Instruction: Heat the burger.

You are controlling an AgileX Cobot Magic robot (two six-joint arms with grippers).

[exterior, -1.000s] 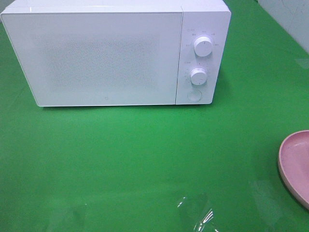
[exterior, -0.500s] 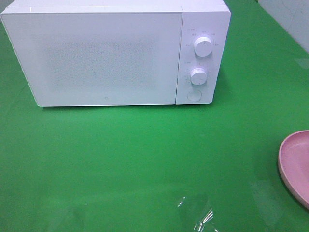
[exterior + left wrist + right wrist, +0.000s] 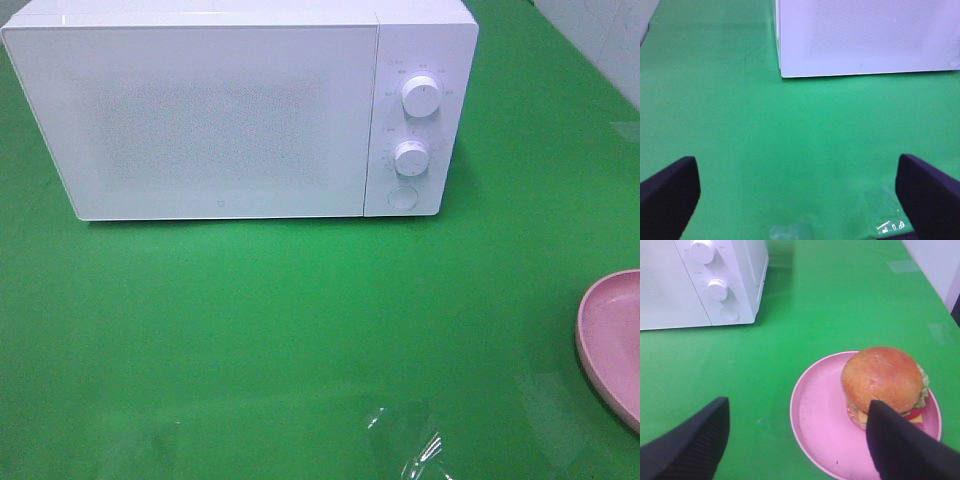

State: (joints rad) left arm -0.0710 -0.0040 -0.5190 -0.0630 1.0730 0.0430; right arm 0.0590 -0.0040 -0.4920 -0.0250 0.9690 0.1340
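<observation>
The left claw [image 3: 799,192] stands released, its two dark fingers [image 3: 667,192] spread wide with only bare green tabletop [image 3: 790,135] between them. Beyond it, well apart, sits the white microwave [image 3: 860,35], its door shut and its lower front corner facing the claw.

The right claw [image 3: 797,440] is also released and grasps nothing; its fingers [image 3: 690,442] hang wide apart above the tabletop. One fingertip overlaps the near edge of the burger [image 3: 883,380] in the wrist view, though whether it touches cannot be told. The burger sits upright on the pink plate [image 3: 820,415], toward one side of it, showing its brown bun, green lettuce and a yellow cheese edge.

Farther out, the microwave's control panel carries two white knobs [image 3: 421,95] one above the other, with a round button [image 3: 402,197] below them. In the high view only the plate's rim shows at the right edge, well away from the microwave, and neither claw appears there.
</observation>
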